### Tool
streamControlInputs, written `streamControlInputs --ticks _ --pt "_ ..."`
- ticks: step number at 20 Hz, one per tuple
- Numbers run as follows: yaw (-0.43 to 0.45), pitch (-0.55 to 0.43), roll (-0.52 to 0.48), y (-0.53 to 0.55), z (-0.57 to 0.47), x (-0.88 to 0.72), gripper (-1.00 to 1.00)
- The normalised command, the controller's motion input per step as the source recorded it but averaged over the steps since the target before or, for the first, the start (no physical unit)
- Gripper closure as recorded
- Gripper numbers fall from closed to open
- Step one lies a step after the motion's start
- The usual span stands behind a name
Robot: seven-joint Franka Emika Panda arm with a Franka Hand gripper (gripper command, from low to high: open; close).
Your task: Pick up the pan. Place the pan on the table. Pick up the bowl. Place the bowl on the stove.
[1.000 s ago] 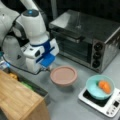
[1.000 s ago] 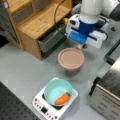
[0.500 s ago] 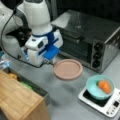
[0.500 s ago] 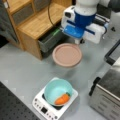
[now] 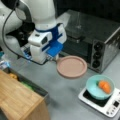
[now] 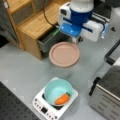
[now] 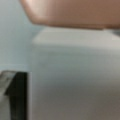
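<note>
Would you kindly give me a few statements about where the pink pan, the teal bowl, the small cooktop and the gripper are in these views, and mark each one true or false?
1. The round teal bowl sits on the small white cooktop with the black glass top. True.
2. The teal bowl is empty. False: an orange food piece lies inside it.
3. The shallow round dusty-pink pan is on the cooktop. False: in both front views it is apart from the cooktop, over the flat grey countertop.
4. The gripper is at the pan's edge, near the wooden cabinet. True.
5. The silver toaster oven stands beside the cooktop. True.
</note>
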Motion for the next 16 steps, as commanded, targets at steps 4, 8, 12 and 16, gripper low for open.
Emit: streamControlInputs --ticks 4,8,12,16 --pt "-0.157 0.268 0.122 -0.02 0.50 0.45 1.00" --pt "-0.138 0.277 0.148 -0.07 0.45 0.43 1.00" --pt "-0.087 0.282 0.148 -0.13 0.33 0.44 1.00" --pt "-0.021 0.269 0.118 -0.24 0.29 0.51 1.00"
